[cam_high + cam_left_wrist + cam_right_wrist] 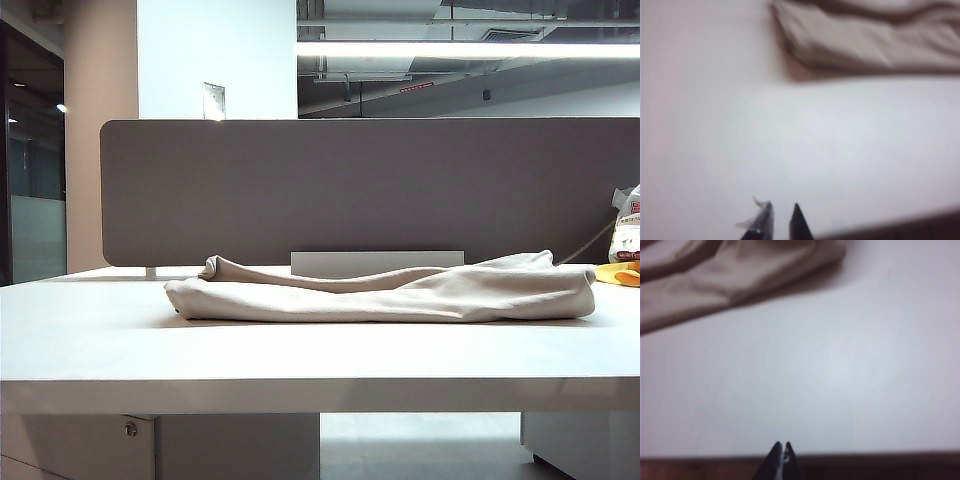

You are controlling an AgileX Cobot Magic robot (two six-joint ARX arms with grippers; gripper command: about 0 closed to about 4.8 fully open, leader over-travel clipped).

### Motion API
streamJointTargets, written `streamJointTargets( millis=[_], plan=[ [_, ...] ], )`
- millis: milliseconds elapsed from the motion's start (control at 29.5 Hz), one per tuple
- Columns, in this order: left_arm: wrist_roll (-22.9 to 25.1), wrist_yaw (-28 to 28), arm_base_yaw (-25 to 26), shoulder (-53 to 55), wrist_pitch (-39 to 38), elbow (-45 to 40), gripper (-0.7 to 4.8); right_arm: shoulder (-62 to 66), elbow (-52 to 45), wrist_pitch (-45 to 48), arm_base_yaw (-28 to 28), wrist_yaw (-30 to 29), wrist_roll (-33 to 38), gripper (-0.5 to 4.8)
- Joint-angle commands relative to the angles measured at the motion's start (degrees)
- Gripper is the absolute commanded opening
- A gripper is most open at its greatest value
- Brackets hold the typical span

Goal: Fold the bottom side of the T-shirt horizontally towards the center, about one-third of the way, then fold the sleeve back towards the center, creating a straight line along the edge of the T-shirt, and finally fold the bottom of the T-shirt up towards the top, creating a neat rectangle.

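The plain beige cotton T-shirt lies across the middle of the exterior frame on the flat white table, gathered into a long, low, rumpled band in front of the grey partition panel. Judging by that shape, the lengthwise folds look done or nearly so, but the band is loose instead of crisp, and the final fold into a neat rectangle seems to be left. The shirt's bottom hem cannot be picked out in any view.

Neither arm appears in the exterior frame; only the wrist cameras show them. In the left wrist picture the left gripper sits at the lower centre, its 2 dark tips a narrow slit apart and holding nothing, over bare table, with the shirt's end well apart at the upper right. In the right wrist picture the right gripper is at the lower centre, tips pressed together and empty, near the table's front edge, the shirt at the upper left.

Only the exterior view shows a yellow-and-white packet at the right edge.
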Motion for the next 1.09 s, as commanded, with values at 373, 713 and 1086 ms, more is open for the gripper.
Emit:
streamJointTargets(
  millis=[373, 713, 1086],
  plan=[
    [0.22, -3.61, -0.04, -0.02, 2.05, 0.24, 0.53, -0.07, -0.24, 4.66, -0.11, 3.17, -0.04, -0.06],
    [1.81, -4.70, 0.09, -0.37, 1.57, 0.20, 0.52, -0.07, -0.24, 4.66, -0.11, 3.17, -0.04, -0.06],
    [3.06, 5.73, 18.58, -16.92, -8.79, 0.17, 0.53, -0.02, -0.24, 4.66, -0.11, 3.17, -0.04, -0.06]
  ],
)
